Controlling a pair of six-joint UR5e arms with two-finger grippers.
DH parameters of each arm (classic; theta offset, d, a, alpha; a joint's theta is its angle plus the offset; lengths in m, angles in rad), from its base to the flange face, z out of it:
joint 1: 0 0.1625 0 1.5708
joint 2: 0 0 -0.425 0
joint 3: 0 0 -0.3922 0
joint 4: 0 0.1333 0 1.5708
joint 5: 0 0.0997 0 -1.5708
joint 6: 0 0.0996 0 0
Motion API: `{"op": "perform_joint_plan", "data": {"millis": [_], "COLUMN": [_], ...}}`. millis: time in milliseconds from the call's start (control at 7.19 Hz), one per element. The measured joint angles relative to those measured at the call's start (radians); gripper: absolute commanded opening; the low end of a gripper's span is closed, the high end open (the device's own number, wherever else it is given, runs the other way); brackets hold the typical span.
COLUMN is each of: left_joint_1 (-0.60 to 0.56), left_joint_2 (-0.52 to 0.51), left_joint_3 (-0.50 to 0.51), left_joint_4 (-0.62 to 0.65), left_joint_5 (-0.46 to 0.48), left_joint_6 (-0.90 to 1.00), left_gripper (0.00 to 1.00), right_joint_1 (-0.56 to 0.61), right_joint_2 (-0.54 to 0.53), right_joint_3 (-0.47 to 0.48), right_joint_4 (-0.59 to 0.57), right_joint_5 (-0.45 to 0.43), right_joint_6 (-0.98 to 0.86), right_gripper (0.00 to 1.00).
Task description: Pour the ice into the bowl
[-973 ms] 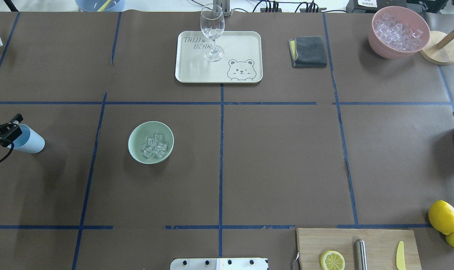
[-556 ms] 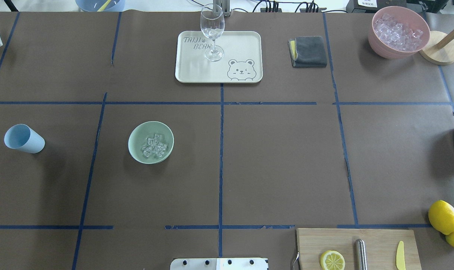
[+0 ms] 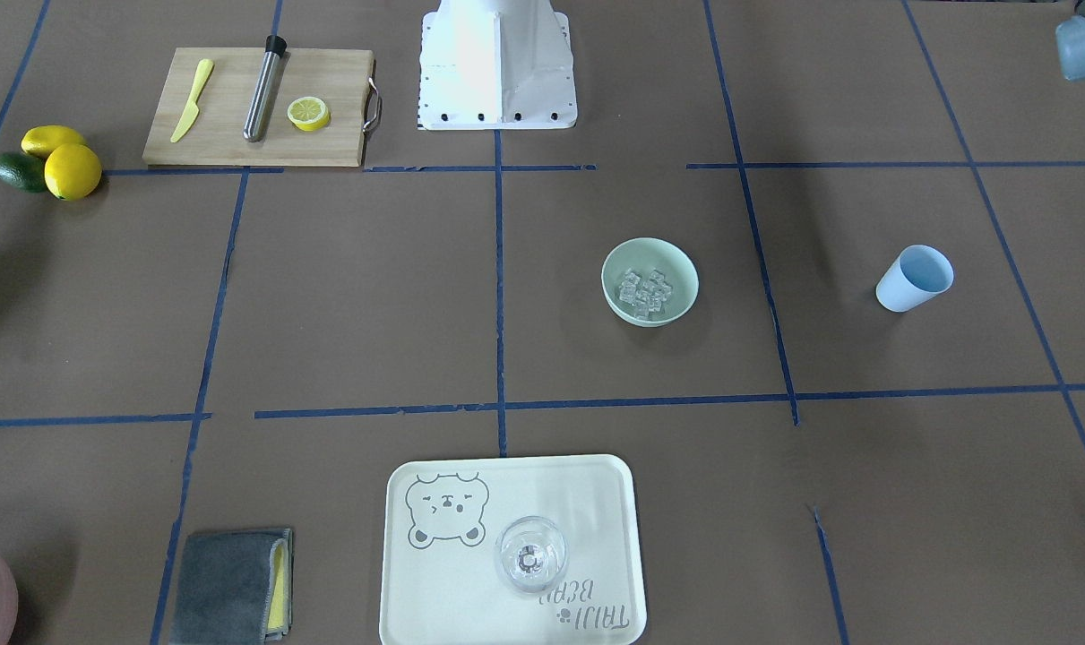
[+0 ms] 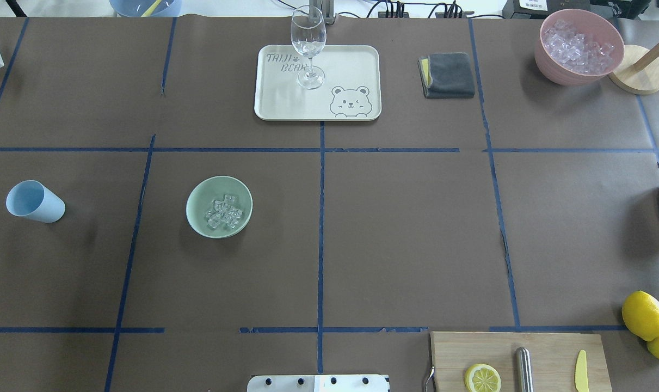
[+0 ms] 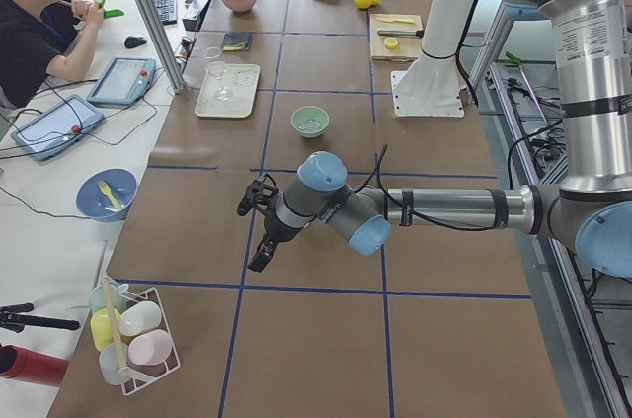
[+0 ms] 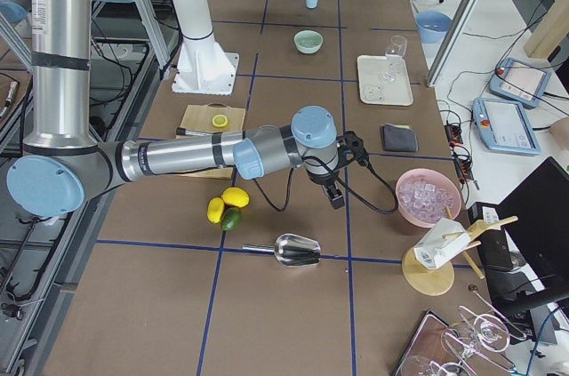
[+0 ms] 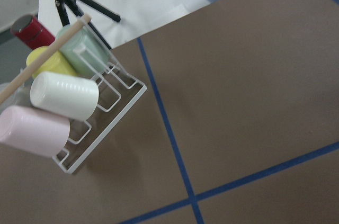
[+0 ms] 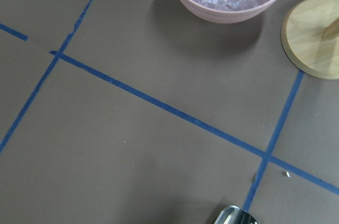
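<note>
The ice (image 4: 224, 212) is sitting in a heap at the bottom of the bowl (image 4: 198, 190), left of the table's middle, so we are judging the pour done. The cup (image 4: 35, 201) is standing upright and looking empty, well left of the bowl, likely set aside so it is not crowding it. We are hanging our left gripper (image 5: 251, 235) over bare table at the left end, apart from both. Its jaws are standing wide open. Our right gripper (image 6: 348, 173) is hovering at the right end near the pink bowl (image 4: 547, 60) of spare ice, and there too the jaws are wide open.
</note>
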Motion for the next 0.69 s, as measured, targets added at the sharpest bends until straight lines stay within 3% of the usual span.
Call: {"op": "perform_joint_plan", "data": {"millis": [278, 695], "left_joint_1": [-0.100, -0.136], "left_joint_2": [-0.014, -0.017], "left_joint_3": [0.001, -0.034], "left_joint_4": [0.278, 0.550], "left_joint_5": [-0.144, -0.216], "left_joint_6": [0.067, 0.220], "left_gripper": [1.00, 1.00], "right_joint_1": [-0.098, -0.298], "right_joint_2": [0.070, 0.207], "right_joint_3": [0.011, 0.042], "right_joint_4": [0.103, 0.144], "right_joint_5": [0.005, -0.016], "right_joint_6": [0.142, 0.424], "right_gripper": [1.00, 1.00]}}
